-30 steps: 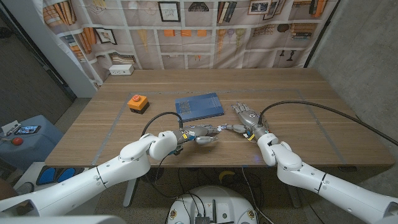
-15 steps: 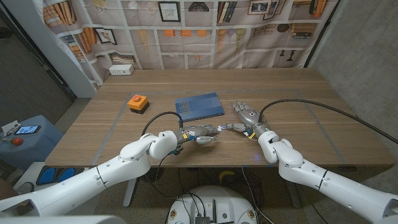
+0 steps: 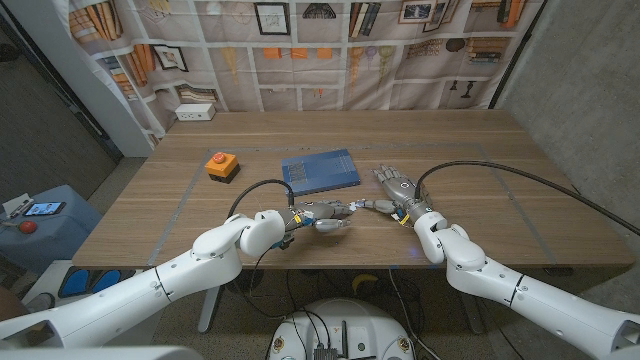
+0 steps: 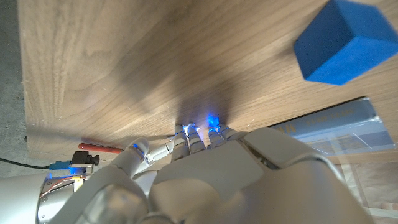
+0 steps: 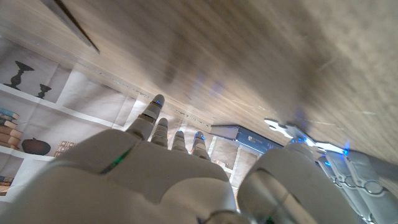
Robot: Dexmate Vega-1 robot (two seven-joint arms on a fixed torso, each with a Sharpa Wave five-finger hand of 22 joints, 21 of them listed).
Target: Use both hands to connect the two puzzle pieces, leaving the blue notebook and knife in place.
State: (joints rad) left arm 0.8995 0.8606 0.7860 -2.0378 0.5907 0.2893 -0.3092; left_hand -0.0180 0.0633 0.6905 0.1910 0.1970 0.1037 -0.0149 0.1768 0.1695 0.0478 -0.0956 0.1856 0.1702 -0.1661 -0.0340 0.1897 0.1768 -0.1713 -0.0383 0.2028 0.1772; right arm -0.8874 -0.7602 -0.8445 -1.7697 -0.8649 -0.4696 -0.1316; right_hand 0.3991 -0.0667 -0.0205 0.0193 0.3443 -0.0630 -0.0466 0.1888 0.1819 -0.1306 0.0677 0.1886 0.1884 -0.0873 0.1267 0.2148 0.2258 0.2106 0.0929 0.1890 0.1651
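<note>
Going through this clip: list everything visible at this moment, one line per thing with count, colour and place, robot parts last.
Table: one, brown wood, under everything.
Notebook: one, blue, table middle, beyond the hands.
Button box: one, orange with a red top, left of the notebook.
Blue block: one, blue, on the table in the left wrist view; whether it is a puzzle piece I cannot tell.
Socket box: one, white, far left table edge.
Backdrop: one, printed bookshelf cloth behind the table.
Left hand: one, grey, near the table middle, fingertips towards the right hand.
Right hand: one, grey, right of the notebook.
</note>
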